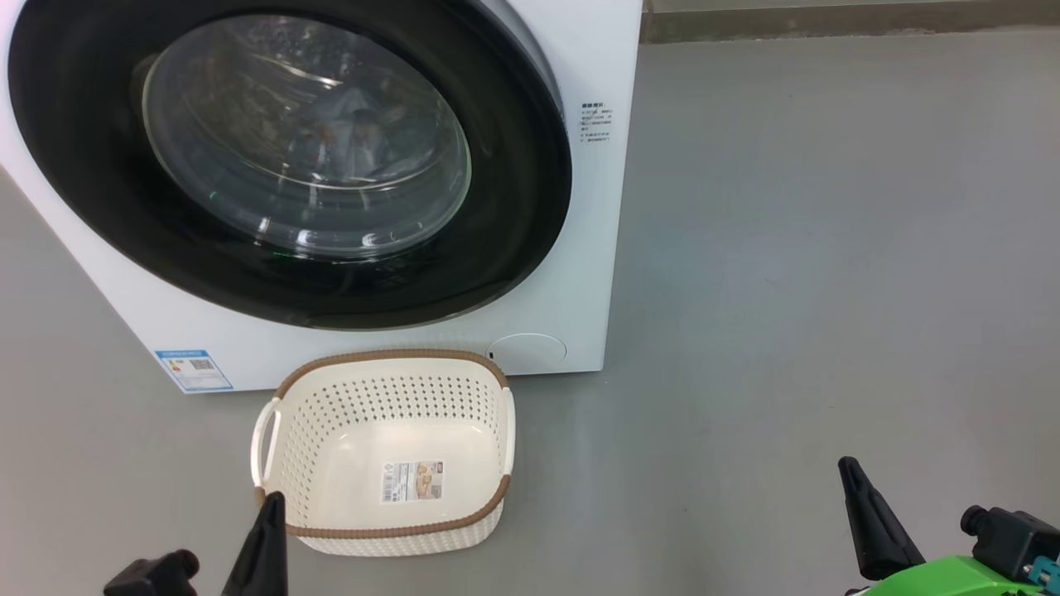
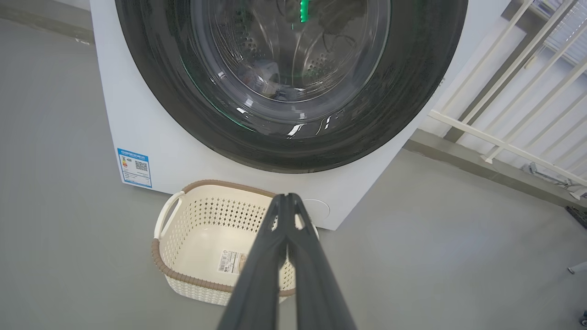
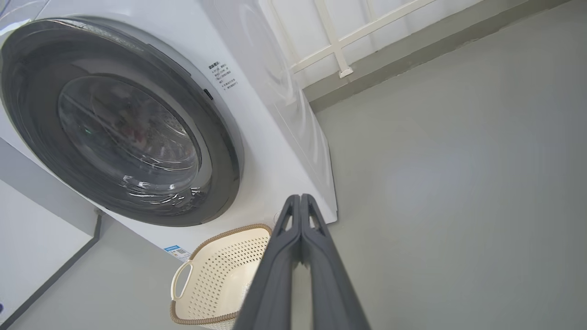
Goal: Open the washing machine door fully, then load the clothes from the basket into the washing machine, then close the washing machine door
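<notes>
The left hand point(image 2: 286, 198) has its two fingers pressed together on nothing, and the right hand point(image 3: 300, 198) is the same, closed and empty. Just ahead of the left hand, and ahead and to the left of the right hand, the basket point(image 1: 389, 356) stands on the floor point(image 1: 787, 290), bare down to the label on its bottom. Beyond the basket and above both hands, the washing machine door point(image 1: 513, 182) lies flat against the front of the washing machine point(image 1: 592, 273), apparently shut. Through its glass a pale blue bundle, most likely the clothes point(image 1: 356, 124), lies in the drum, blurred by reflections. On this evidence all three steps look done. At most a check that the door has latched is left, which the pictures cannot settle.
</notes>
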Controlling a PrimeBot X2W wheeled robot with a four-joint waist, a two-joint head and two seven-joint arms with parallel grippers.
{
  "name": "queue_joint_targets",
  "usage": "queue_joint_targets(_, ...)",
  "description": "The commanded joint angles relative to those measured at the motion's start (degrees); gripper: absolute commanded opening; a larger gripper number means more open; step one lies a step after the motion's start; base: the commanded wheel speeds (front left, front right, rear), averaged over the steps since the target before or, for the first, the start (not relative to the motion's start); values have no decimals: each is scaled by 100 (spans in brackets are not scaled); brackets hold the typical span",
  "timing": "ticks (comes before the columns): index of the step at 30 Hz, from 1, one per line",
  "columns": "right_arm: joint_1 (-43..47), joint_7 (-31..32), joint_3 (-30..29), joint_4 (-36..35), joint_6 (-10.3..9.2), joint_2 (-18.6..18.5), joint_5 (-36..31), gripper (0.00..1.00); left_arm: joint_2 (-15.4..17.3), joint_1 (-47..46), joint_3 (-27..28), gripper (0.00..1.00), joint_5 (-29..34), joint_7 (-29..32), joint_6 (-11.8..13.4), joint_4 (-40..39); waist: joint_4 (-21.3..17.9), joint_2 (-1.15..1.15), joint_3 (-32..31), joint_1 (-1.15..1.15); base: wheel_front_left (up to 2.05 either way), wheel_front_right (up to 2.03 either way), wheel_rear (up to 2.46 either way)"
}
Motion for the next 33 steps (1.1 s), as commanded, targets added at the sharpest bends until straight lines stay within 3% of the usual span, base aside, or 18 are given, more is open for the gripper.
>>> queue_joint_targets(1, -255, 33, 13, -105, 2, -46, 171, 0, 45, -230, 128, 0, -190, 18, -51, -92, -4, 0, -1, -1, 0, 0, 0)
queue_joint_targets(33, -505, 370, -61, 196, 4, -48, 2288, 0, -41, -427, 590, 0, -2297, 428, -289, 92, -97, 0, -27, -1, 0, 0, 0)
